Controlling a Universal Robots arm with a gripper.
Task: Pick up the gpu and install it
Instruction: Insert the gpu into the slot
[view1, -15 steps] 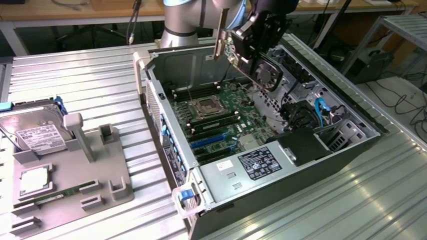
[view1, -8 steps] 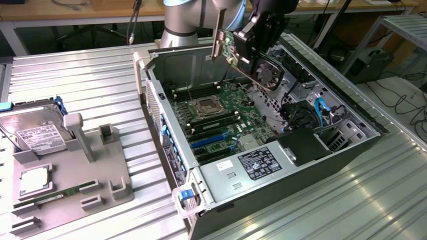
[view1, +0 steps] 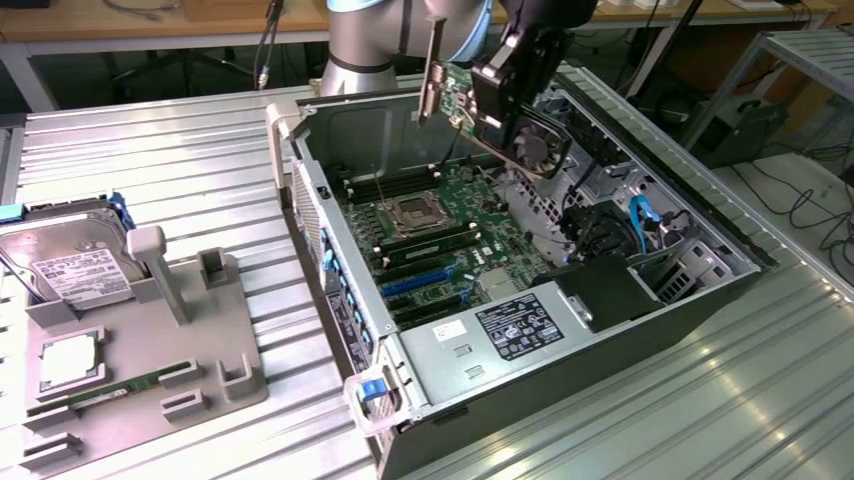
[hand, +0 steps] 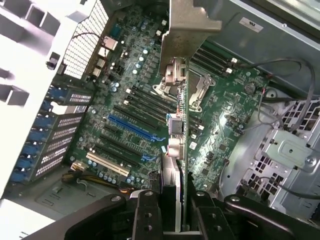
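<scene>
Status: pick-up complete, installation not complete.

1. The hand (view1: 518, 62) is clenched on the gpu (view1: 531, 135). In the wrist view I see the card edge-on, clamped between the two dark fingers (hand: 145, 216), with its silver end bracket (hand: 189, 30) at the far end.
2. The gpu is in the air above the open computer case (view1: 694, 300). It hangs tilted over the far part of the interior, with the bracket towards the exterior view's left. It is well apart from the motherboard (view1: 454, 215) and touches nothing but the hand, as far as I can tell.
3. The expansion slots, among them the blue slot (hand: 132, 127), are bare. No card is seated in them, so I judge the insertion not yet done.
4. The card's line in the wrist view runs over the processor socket (hand: 197, 90), beside the slots and not on them. I judge it not yet aligned.
5. On the bench (view1: 160, 150), the hard drive (view1: 74, 265) and the memory stick (view1: 114, 395) lie in the grey fixture (view1: 220, 345), apart from the work.
</scene>
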